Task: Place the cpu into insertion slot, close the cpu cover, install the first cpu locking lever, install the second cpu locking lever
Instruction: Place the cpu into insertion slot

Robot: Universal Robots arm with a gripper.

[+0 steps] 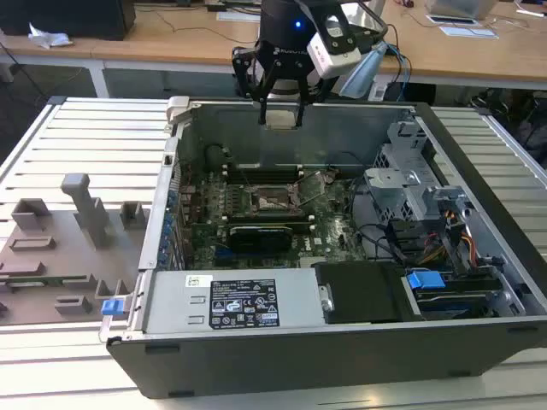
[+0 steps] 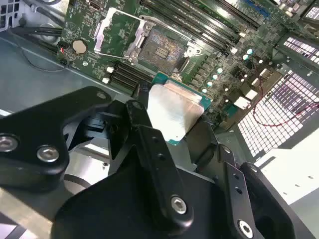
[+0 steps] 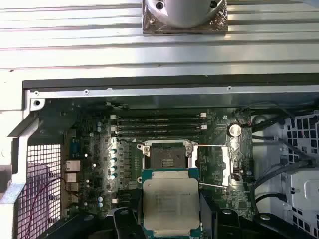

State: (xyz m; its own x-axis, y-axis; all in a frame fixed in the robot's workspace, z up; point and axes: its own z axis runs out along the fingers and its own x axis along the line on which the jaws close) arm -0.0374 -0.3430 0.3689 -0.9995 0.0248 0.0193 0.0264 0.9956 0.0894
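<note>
Grey slatted metal forms the table (image 1: 77, 137) that spans the exterior view, and on it, across the middle and right of the frame, lies an open dark-grey computer case (image 1: 325, 363). A green motherboard (image 1: 329, 235) lies flat on its floor, left of centre. At the upper centre of the frame, the black gripper (image 1: 280, 118) hangs over the far wall of the case, well apart from the board below.

The cpu cover (image 3: 228, 167), a thin silver frame with a square window, is swung open and lies beside the insertion slot (image 3: 167, 158) in the first wrist view; the second wrist view shows the same cover (image 2: 130, 50) beside the same slot (image 2: 160, 50). The slot's dark pin field is bare inside its grey metal border.

Smallest is the cpu (image 3: 171, 204), silver on top with a green rim. The gripper's two black fingers (image 2: 135, 117) pinch it by opposite edges, and it is held level above the case, not yet in the slot.
</note>
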